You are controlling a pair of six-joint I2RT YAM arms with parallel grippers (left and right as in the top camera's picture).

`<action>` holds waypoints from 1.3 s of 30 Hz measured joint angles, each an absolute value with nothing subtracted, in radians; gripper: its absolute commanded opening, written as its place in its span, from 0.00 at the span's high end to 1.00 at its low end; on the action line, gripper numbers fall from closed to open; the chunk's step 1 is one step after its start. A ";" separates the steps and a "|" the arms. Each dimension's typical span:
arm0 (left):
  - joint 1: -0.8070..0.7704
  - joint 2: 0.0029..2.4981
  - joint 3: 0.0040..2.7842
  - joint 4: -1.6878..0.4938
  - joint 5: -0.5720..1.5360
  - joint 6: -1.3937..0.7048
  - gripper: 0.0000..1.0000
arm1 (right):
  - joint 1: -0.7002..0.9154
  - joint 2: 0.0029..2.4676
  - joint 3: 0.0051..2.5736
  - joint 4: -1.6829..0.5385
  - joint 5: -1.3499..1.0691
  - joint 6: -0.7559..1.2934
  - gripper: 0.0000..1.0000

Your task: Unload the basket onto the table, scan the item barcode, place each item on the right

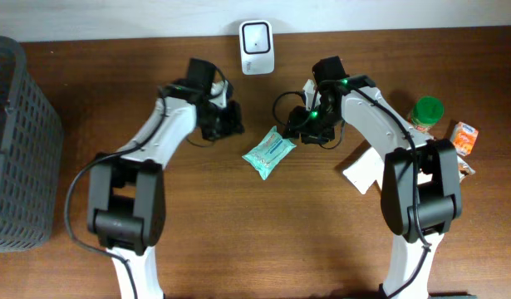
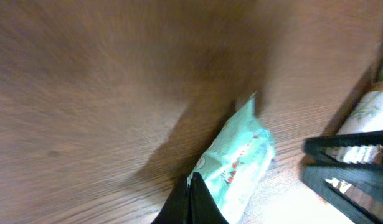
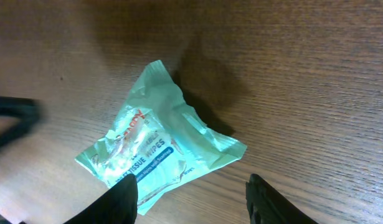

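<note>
The crinkled mint-green plastic wipes packet [image 1: 268, 151] lies flat on the brown wooden counter [image 1: 255, 241] between both arms, the left end effector [image 2: 191, 198] closed beside it, the right end effector [image 3: 191, 190] parted above it.
</note>
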State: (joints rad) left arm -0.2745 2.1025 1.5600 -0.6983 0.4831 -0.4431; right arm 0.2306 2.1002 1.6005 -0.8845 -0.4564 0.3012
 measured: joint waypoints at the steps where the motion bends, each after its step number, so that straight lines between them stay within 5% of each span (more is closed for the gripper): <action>1: -0.283 2.117 1.546 -0.694 0.484 -0.473 0.73 | 0.231 2.100 1.600 -0.884 -0.461 0.298 0.49; 6: -0.283 2.130 1.506 -0.694 0.483 -0.509 0.36 | 0.231 2.100 1.600 -0.885 -0.471 0.283 0.49; 9: -0.283 2.130 1.494 -0.699 0.483 -0.496 0.33 | 0.231 2.100 1.597 -0.885 -0.474 0.279 0.49; 19: -0.327 2.130 1.483 -0.706 0.494 -0.410 0.50 | 0.231 2.100 1.578 -0.878 -0.474 0.276 0.49; 32: -0.323 2.130 1.470 -0.721 0.723 -0.197 0.48 | 0.231 2.100 1.578 -0.874 -0.474 0.276 0.49; 36: -0.370 2.135 1.436 -0.712 0.704 -0.195 0.62 | 0.231 2.100 1.578 -0.874 -0.474 0.276 0.49; 39: -0.390 2.155 1.431 -0.690 0.708 -0.206 0.84 | 0.231 2.100 1.578 -0.873 -0.474 0.276 0.49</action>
